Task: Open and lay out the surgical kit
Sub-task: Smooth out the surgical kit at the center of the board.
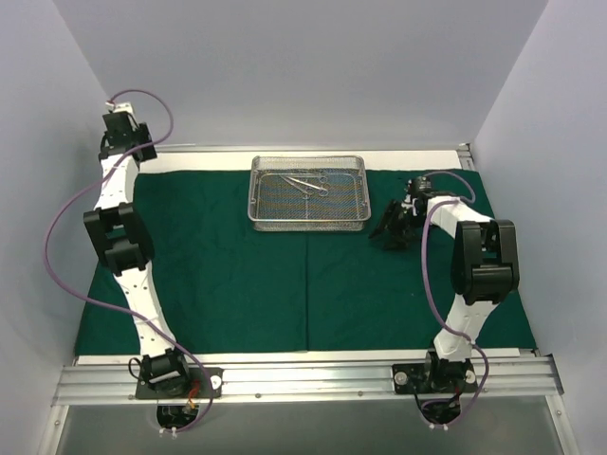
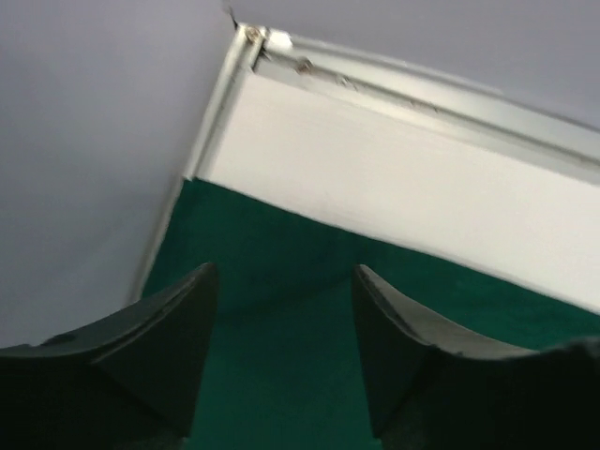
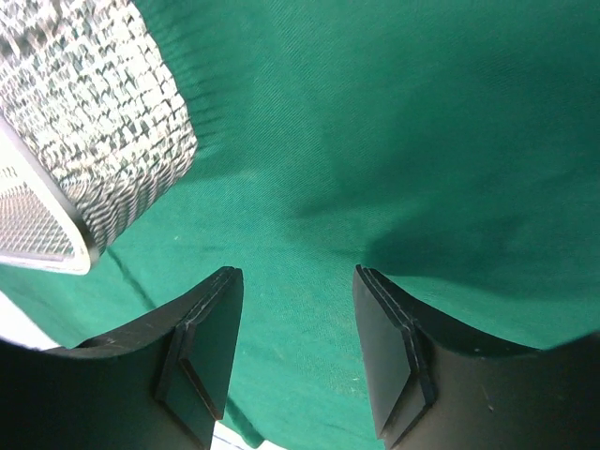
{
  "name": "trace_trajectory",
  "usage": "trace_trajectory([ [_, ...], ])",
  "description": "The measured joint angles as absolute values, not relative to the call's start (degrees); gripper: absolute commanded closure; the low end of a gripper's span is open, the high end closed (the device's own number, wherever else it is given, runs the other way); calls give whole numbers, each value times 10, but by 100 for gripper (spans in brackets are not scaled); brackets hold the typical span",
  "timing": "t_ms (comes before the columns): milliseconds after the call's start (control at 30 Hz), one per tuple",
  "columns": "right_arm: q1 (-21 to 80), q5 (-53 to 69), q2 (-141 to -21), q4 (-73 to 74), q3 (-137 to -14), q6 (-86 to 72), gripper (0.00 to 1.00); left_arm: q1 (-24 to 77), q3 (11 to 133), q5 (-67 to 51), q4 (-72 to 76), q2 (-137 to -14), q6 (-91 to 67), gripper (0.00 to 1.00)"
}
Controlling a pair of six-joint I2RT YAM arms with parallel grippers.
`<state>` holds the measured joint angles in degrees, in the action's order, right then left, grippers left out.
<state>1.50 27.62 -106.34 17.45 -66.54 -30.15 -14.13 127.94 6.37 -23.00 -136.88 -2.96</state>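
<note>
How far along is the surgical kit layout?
Done: the green cloth lies spread flat with the mesh tray on it. In hand: nothing; left gripper and right gripper are open and empty. To do: the instruments lie in the tray, not yet laid out.

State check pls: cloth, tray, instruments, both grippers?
green cloth: unfolded, spread flat
wire-mesh tray: upright on the cloth, far middle
instruments: lying inside the tray
left gripper: open, empty, over the cloth's far left corner
right gripper: open, empty, over the cloth just right of the tray
</note>
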Motion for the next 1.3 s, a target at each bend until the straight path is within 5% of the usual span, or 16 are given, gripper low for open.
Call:
trace_trajectory([
  [167, 0, 243, -1069, 192, -703, -298, 60, -109, 1224, 53, -262, -1327, -34, 68],
  [333, -29, 198, -1100, 184, -797, -288, 100, -95, 1209, 24, -297, -1325, -56, 87],
  [400, -42, 182, -1120, 174, -830, -284, 100, -95, 1193, 13, -309, -1325, -65, 91],
  [733, -63, 122, -1261, 117, -935, -270, 100, -99, 1195, -10, -385, -1358, -111, 87],
  [1133, -99, 116, -1303, 86, -979, -272, 100, -139, 1445, -92, -503, -1532, -167, 84],
  [1300, -124, 117, -1323, 106, -1020, -252, 99, -149, 1463, -121, -515, -1542, -169, 68],
])
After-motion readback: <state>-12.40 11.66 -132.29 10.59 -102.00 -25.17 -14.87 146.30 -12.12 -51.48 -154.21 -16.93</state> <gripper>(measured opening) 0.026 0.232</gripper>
